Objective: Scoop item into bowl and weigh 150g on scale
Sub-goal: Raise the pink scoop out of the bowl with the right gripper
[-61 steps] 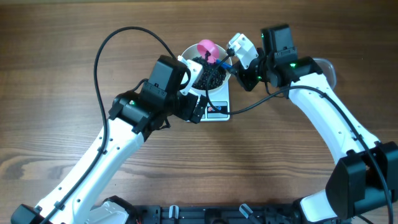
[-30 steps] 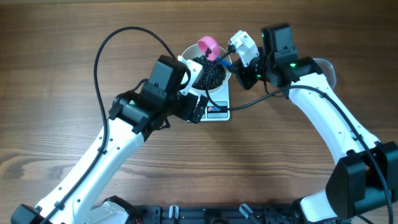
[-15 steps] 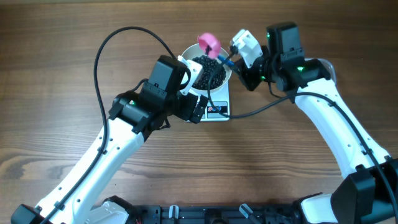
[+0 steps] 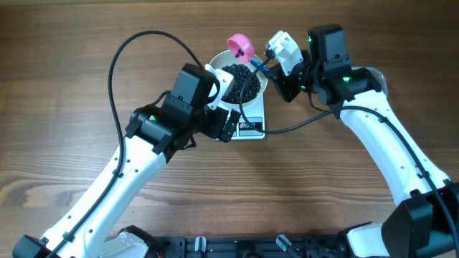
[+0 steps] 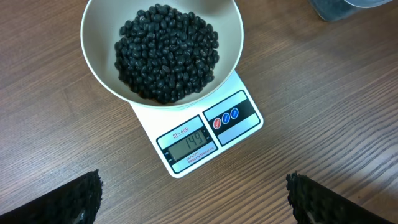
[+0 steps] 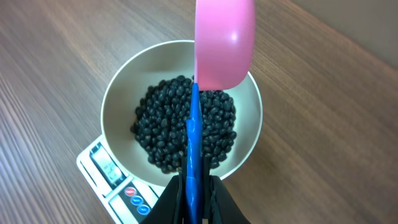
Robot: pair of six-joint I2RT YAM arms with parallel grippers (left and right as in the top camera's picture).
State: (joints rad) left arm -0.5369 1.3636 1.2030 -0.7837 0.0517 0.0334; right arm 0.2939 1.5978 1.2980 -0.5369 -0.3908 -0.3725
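Note:
A white bowl heaped with the item, small black beans, stands on the white scale, whose display reads 149. My left gripper hangs open above bare table just in front of the scale, with nothing between its fingers. My right gripper is shut on the blue handle of a pink scoop. The scoop's head hovers over the bowl's far rim, above the beans. The inside of the scoop is hidden from me.
A clear plastic tub sits right of the scale, mostly hidden behind my right arm; its edge shows in the left wrist view. My left arm crosses the table's near left, with a black cable looping above it.
My right gripper has drawn the scoop a little up and away, from over the beans to the bowl's far rim. The left arm has not moved.

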